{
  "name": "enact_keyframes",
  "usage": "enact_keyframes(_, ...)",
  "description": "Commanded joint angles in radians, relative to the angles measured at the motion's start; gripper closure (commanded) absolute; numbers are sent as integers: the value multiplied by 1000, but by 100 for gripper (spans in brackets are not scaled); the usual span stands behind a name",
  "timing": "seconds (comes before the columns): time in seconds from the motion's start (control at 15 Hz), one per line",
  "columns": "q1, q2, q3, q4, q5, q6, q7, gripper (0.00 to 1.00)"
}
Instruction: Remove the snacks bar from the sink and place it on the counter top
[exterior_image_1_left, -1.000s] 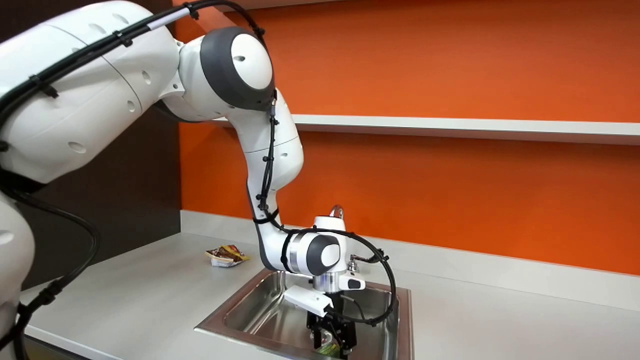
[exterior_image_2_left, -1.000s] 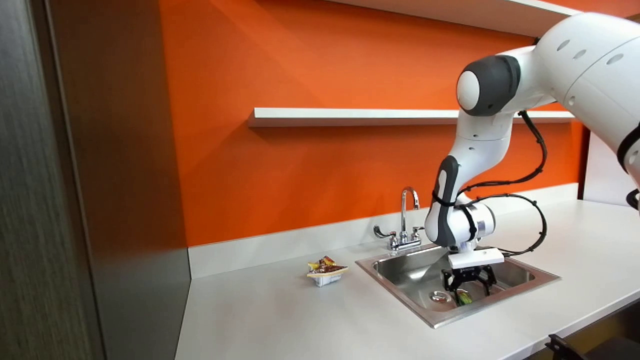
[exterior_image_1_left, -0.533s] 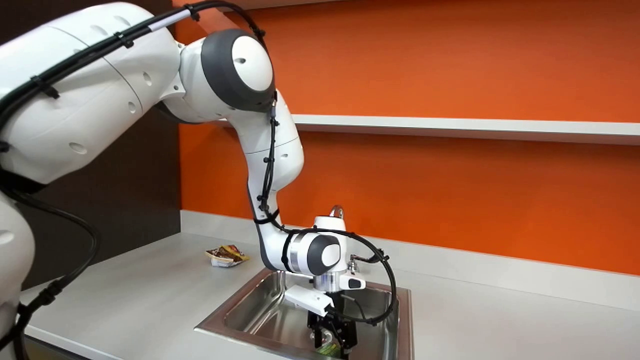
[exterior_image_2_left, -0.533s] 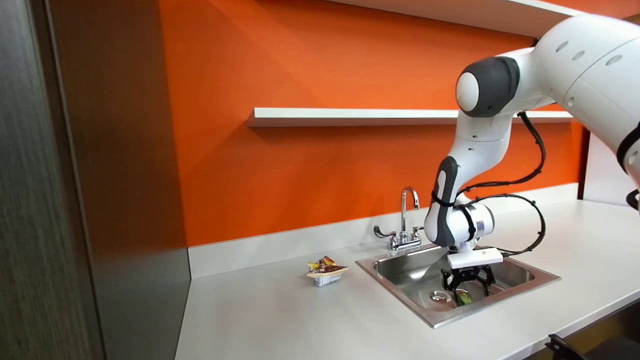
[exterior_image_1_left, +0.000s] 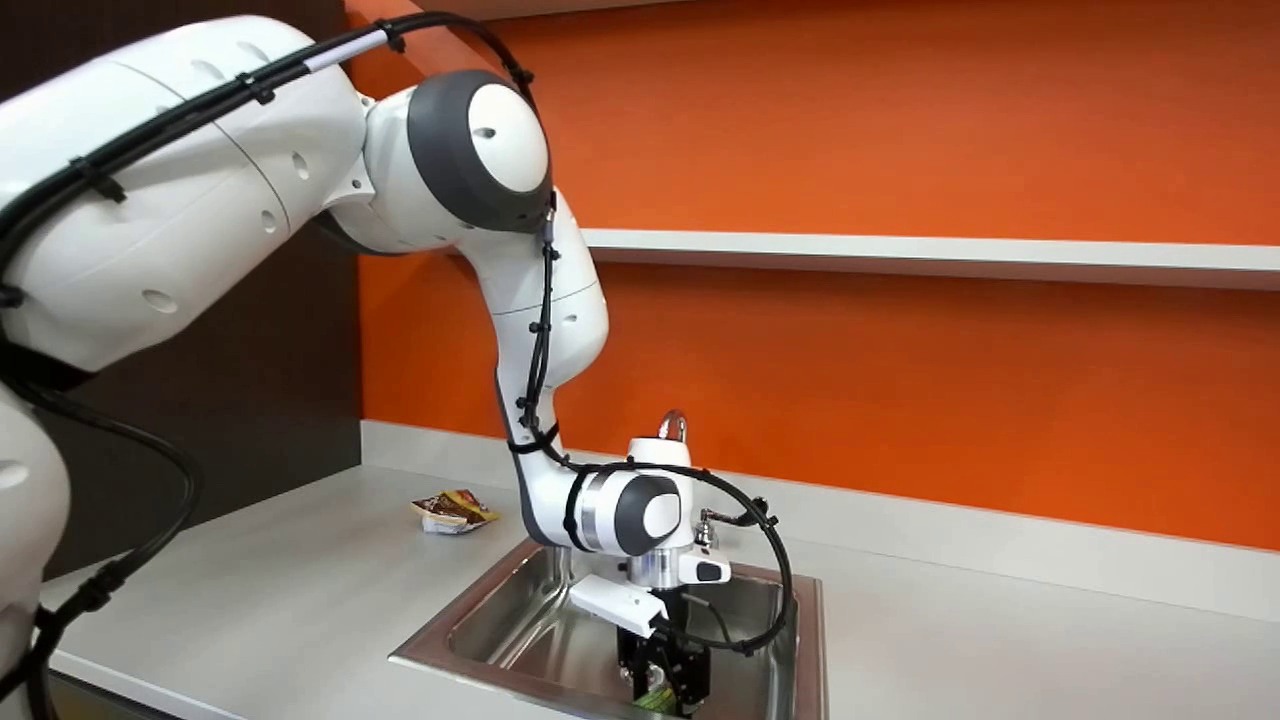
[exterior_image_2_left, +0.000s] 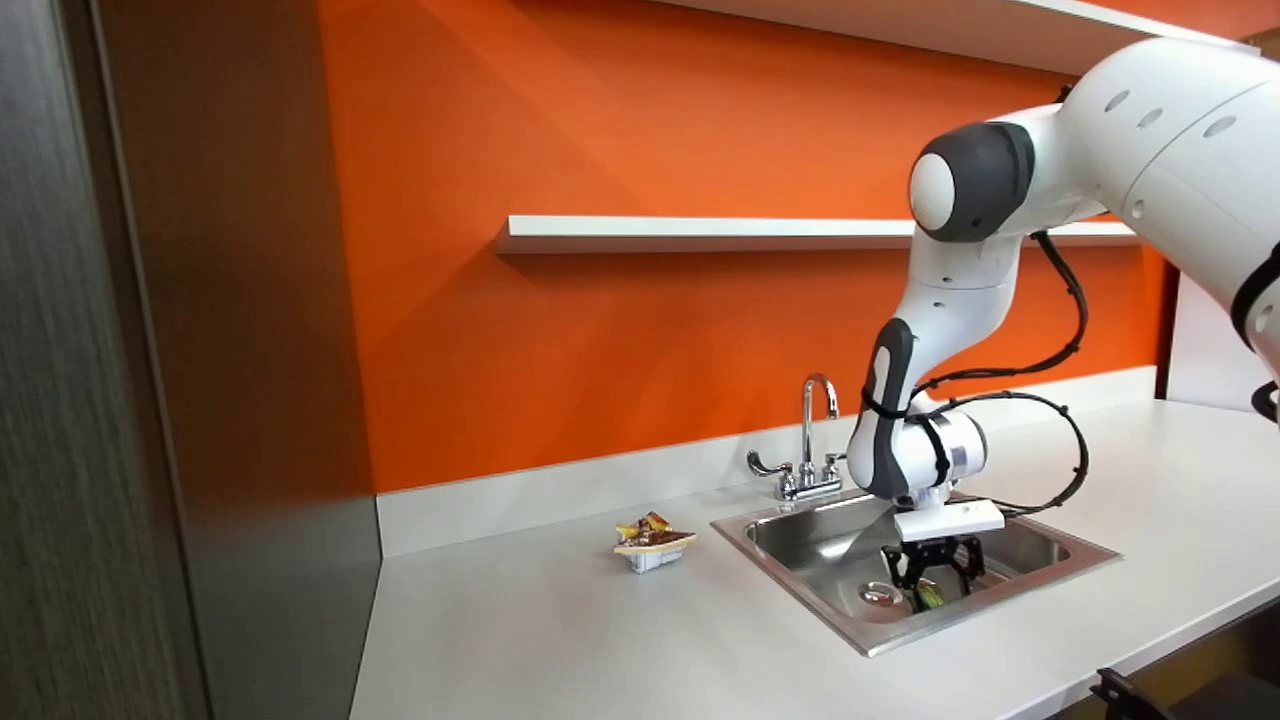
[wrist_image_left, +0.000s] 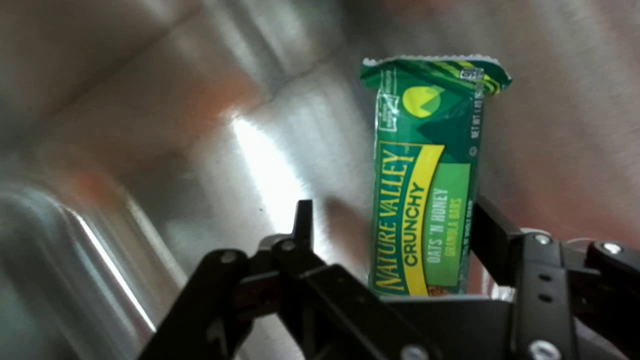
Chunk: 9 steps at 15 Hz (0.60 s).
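In an exterior view: dark panel (exterior_image_2_left: 250, 350) along the left edge of the counter (exterior_image_2_left: 520, 640). White backsplash (exterior_image_2_left: 560, 495) along the back edge, orange wall (exterior_image_2_left: 600, 350) above it, white shelf (exterior_image_2_left: 700, 227) on the wall. Snack packs (exterior_image_2_left: 652, 541) on the counter near the back left corner of the sink (exterior_image_2_left: 868, 636), well apart from the panel; brown and yellow on top, white below. Faucet (exterior_image_2_left: 808, 488) at the sink's back edge, a lever each side of the spout. Drain (exterior_image_2_left: 880, 594) in the sink floor. Bar (wrist_image_left: 425, 175) is in the sink, just right of the drain, toward the front edge; only a bit of green shows in both exterior views. Gripper (wrist_image_left: 394, 225) reaches down into the sink at the bar. Arm (exterior_image_2_left: 960, 270) hangs over from the right.

Wrist view: blurred sink metal at the left edge, then left jaw, visible gap, bar, right jaw. Jaws apart, bar between them, much closer to the right one. Right jaw is up against or just beside the bar's long edge, can't tell which. Bar is label up, NATURE VALLEY CRUNCHY, crimped end toward the top edge, other end hidden by the gripper.
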Motion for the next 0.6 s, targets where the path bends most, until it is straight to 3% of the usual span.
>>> enact_keyframes(0.0, 2, 13, 4, 24, 19, -5, 3, 51)
enact_keyframes(0.27, 5, 12, 8, 30, 21, -7, 2, 82)
enact_keyframes(0.53, 5, -3, 10, 21, 22, -9, -3, 82)
